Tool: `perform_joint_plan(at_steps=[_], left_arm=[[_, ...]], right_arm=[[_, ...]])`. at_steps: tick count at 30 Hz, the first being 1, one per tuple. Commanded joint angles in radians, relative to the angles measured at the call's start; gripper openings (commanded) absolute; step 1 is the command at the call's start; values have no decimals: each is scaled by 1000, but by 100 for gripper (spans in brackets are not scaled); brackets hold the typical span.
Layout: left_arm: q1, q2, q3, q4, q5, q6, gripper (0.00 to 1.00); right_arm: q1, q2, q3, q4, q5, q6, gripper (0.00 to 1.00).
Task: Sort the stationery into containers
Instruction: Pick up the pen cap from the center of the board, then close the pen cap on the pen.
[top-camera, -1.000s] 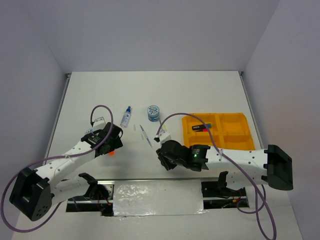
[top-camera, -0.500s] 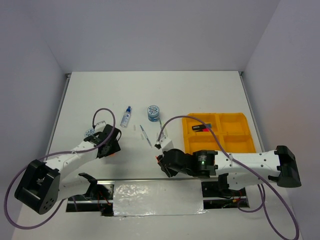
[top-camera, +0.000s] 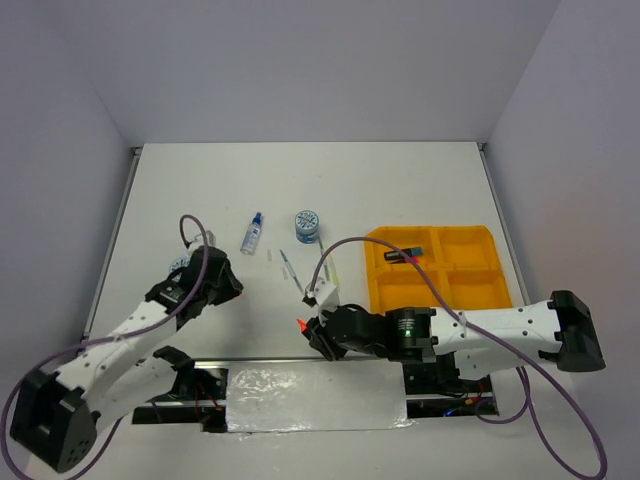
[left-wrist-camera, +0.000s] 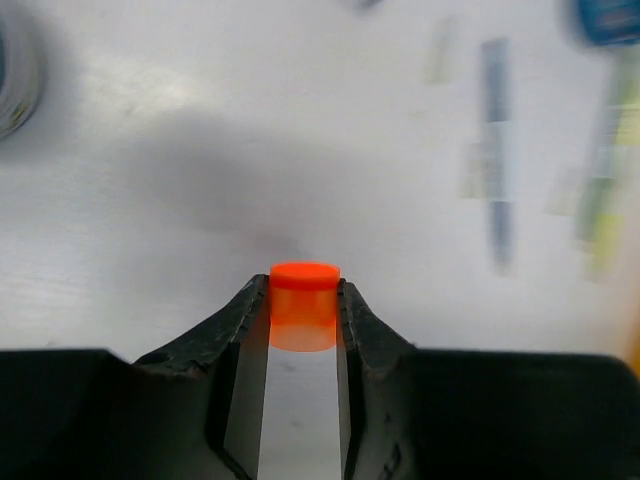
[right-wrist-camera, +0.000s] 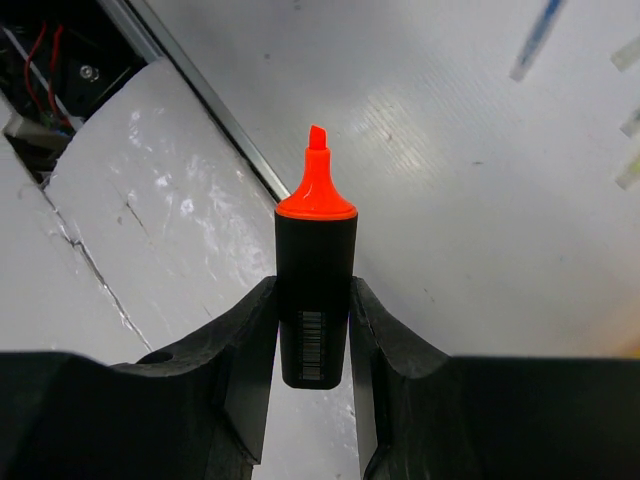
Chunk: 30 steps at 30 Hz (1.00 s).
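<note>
The highlighter (right-wrist-camera: 315, 260) is a short black barrel with a barcode and a bare orange chisel tip, uncapped. The right end effector (right-wrist-camera: 313, 295) clenches it by the barrel, and the tip juts out past the fingers above the near edge of the table (right-wrist-camera: 480, 200). A round orange cap (left-wrist-camera: 304, 312) is grasped by the left end effector (left-wrist-camera: 302, 290), touching both fingers at their tips.

The cap (left-wrist-camera: 304, 305) is orange, the highlighter (right-wrist-camera: 314, 310) black — orange-tipped.
</note>
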Motion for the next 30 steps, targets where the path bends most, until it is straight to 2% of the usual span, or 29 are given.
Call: perform_joint_plan(at_steps=[1, 4, 5, 6, 8, 12, 13, 17, 19, 22, 27, 30], left_arm=[[-16, -172, 110, 89, 119, 45, 5], [-19, -305, 130, 264, 263, 82, 6], [-22, -335, 127, 326, 315, 88, 6], [-22, -382, 119, 391, 402, 84, 8], [-25, -417, 90, 596, 490, 58, 11], [-28, -454, 4, 980, 713, -121, 11], [-29, -458, -11, 1146, 735, -158, 12], [-37, -468, -41, 1420, 795, -290, 17], [-40, -456, -25, 1517, 840, -318, 18], [-43, -451, -5, 1557, 872, -347, 20], [-48, -461, -11, 1562, 887, -344, 22], [-49, -462, -19, 1540, 878, -338, 23]], right_arm=[[3, -48, -57, 253, -45, -57, 0], [-3, -118, -131, 468, -57, -35, 0], [-3, -137, -152, 590, -63, -27, 0], [-6, -172, -194, 652, -72, -19, 0], [-8, -201, -229, 841, -124, -22, 0], [-14, -209, -239, 1052, -242, -50, 0], [-14, -202, -228, 1079, -269, -51, 0], [-23, -168, -212, 1270, -362, -47, 0], [-31, -146, -185, 1286, -382, -48, 0], [-42, -123, -148, 1284, -405, -53, 0], [-71, -88, -111, 1312, -468, -44, 0], [-72, -57, -49, 1274, -482, -64, 0]])
